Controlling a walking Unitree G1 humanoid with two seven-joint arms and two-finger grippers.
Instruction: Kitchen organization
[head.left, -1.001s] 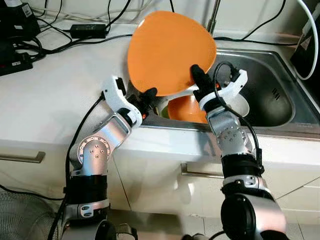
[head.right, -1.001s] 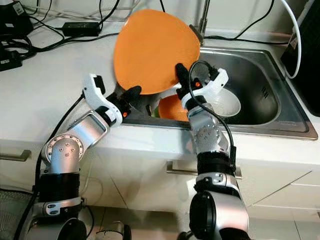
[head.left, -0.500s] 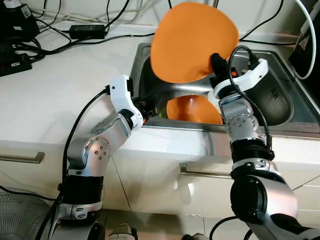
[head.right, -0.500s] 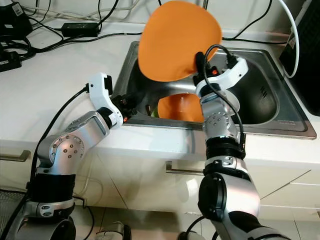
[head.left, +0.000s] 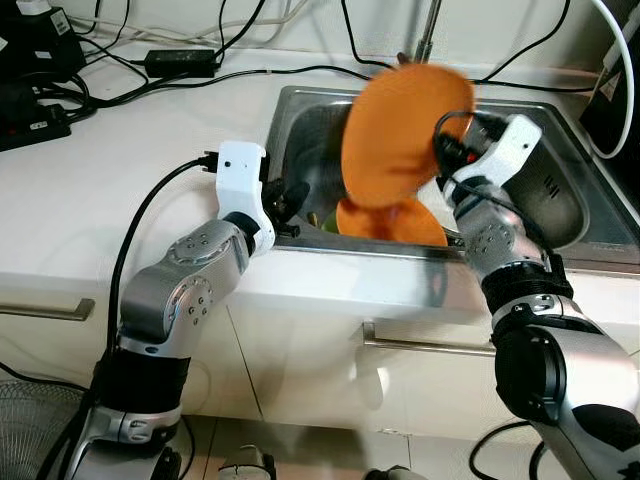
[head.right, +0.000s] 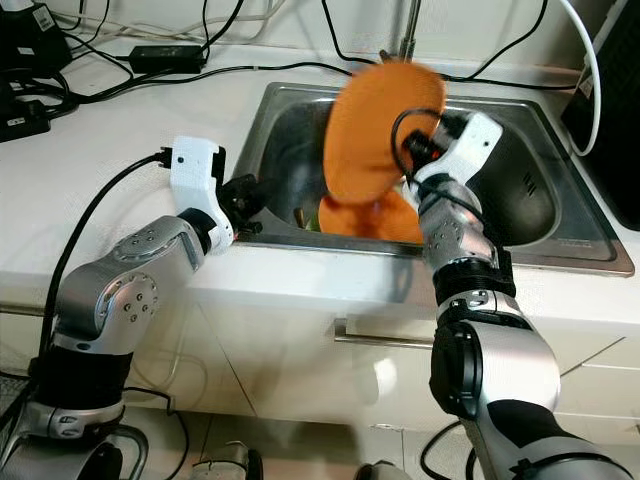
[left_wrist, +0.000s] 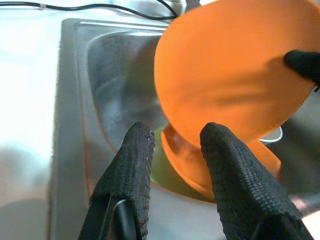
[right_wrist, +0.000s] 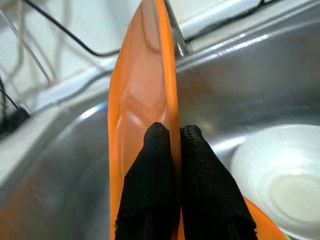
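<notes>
Orange plate (head.left: 400, 135), thin and glossy, pinched on edge by right pincer (right_wrist: 176, 150) above steel sink (head.left: 560, 200); left pincer (left_wrist: 172, 150) parted.

Plain orange plate (head.left: 400, 135), with a second orange dish (head.left: 385, 220) below it and a pale green item (left_wrist: 161, 167) beside that; a white bowl (right_wrist: 275, 182) to the right. The sink (head.left: 570, 200) is bare grey steel, set in a white counter (head.left: 100, 190) crossed by black cables (head.left: 130, 85). Both arms are silver with white wrist housings and black textured fingers (left_wrist: 132, 165), and the cabinet fronts (head.left: 300, 370) are white
</notes>
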